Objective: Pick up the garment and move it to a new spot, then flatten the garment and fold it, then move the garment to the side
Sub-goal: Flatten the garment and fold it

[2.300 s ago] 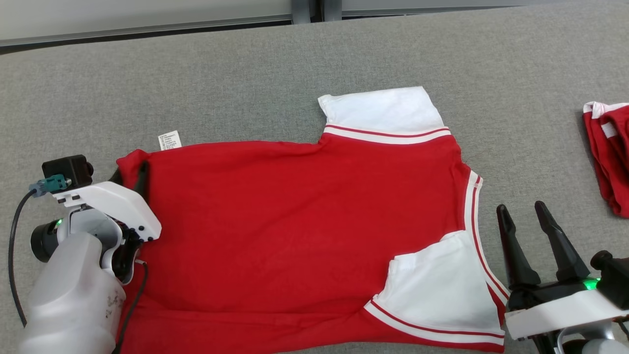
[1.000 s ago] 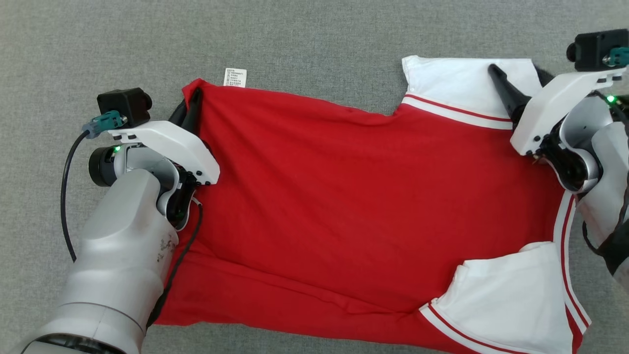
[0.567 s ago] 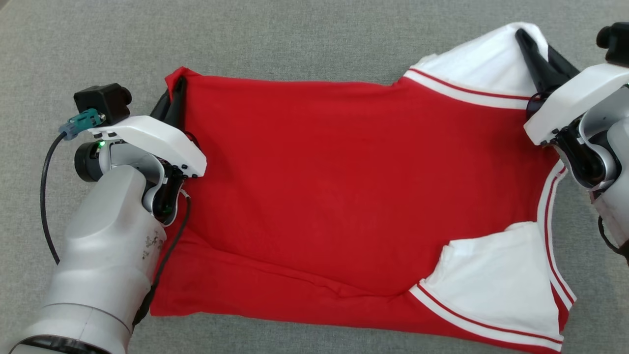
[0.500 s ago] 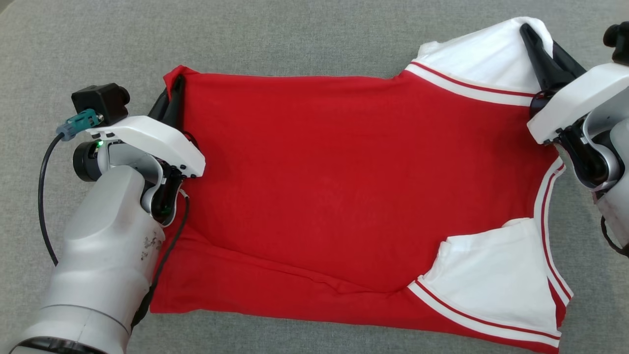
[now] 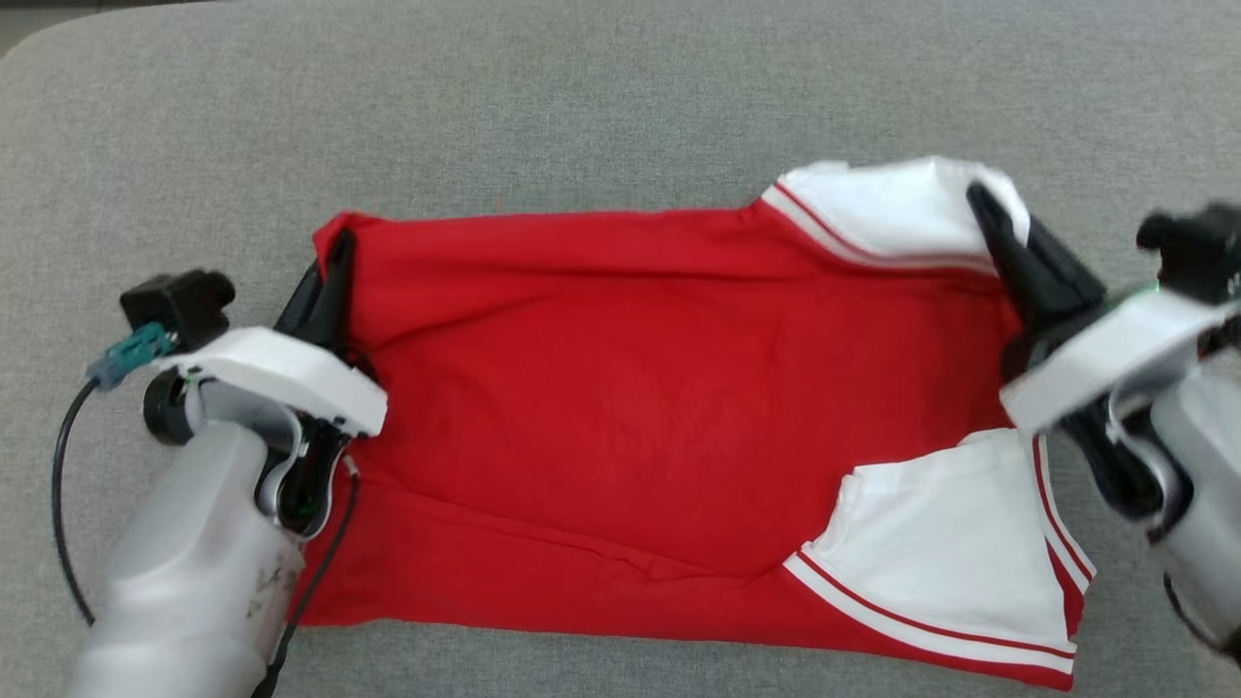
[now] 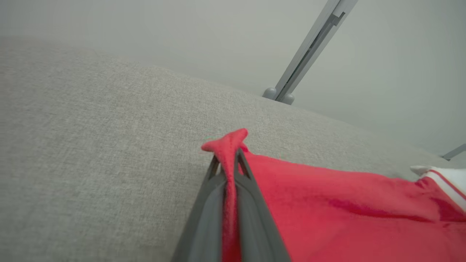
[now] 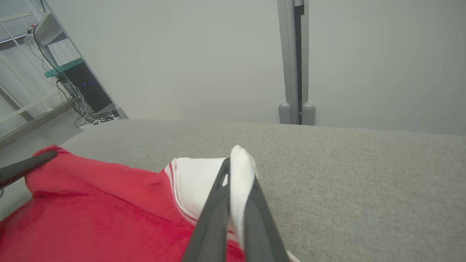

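Observation:
The garment (image 5: 659,407) is a red shirt with white, red-striped sleeves, spread across the grey table (image 5: 582,107). My left gripper (image 5: 334,262) is shut on its far left red corner (image 6: 227,143), which pokes out between the fingers. My right gripper (image 5: 999,218) is shut on the far white sleeve (image 5: 892,208), whose cloth (image 7: 240,163) sticks up between the dark fingers. The far edge of the shirt hangs lifted between the two grippers, and the near part with the other white sleeve (image 5: 950,553) lies on the table.
Grey cloth covers the table on all sides of the shirt. A grey post (image 7: 294,58) stands against the pale wall behind the table. Shelving and cables (image 7: 72,91) stand off the table's left end in the right wrist view.
The right gripper has shut on the far white sleeve. Both grippers have lifted the shirt's far edge. The head camera has shifted too.

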Controlling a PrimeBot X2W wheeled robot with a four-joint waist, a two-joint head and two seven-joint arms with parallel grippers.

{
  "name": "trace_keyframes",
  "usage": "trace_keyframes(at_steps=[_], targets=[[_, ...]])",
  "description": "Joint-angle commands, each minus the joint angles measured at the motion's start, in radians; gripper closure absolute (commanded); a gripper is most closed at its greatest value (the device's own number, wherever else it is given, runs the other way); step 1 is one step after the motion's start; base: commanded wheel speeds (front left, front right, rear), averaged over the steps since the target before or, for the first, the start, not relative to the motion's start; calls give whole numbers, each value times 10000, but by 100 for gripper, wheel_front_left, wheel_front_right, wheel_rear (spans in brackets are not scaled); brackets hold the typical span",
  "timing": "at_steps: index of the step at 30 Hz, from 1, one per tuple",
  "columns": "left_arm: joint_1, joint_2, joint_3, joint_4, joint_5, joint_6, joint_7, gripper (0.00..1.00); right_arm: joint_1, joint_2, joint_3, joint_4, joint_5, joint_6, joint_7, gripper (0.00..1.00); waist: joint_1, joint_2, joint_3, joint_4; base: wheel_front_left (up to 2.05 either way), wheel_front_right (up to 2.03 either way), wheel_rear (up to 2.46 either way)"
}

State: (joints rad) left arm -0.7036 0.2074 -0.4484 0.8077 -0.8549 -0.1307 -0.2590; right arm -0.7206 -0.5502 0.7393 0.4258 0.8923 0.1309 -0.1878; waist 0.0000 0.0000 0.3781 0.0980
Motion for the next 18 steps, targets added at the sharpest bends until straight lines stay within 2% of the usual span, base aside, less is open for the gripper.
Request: trace_keyframes(at_steps=[1,9,18], targets=[[479,274,-19,-452,-185,6,-28,100,788,-147,-132,-602,271,-3,-195,100,0,0,-101,-71,0,0,0],[1993,1010,158,-1869,-685,113,309,100,3310,-178,-807,-2051,609,-3,-474,100,0,0,-387,-290,0,0,0],[3627,1598,378,-3411,-1164,700,905,100,5311,269,-1771,-2596,349,-3,-546,100,0,0,-715,-481,0,0,0]])
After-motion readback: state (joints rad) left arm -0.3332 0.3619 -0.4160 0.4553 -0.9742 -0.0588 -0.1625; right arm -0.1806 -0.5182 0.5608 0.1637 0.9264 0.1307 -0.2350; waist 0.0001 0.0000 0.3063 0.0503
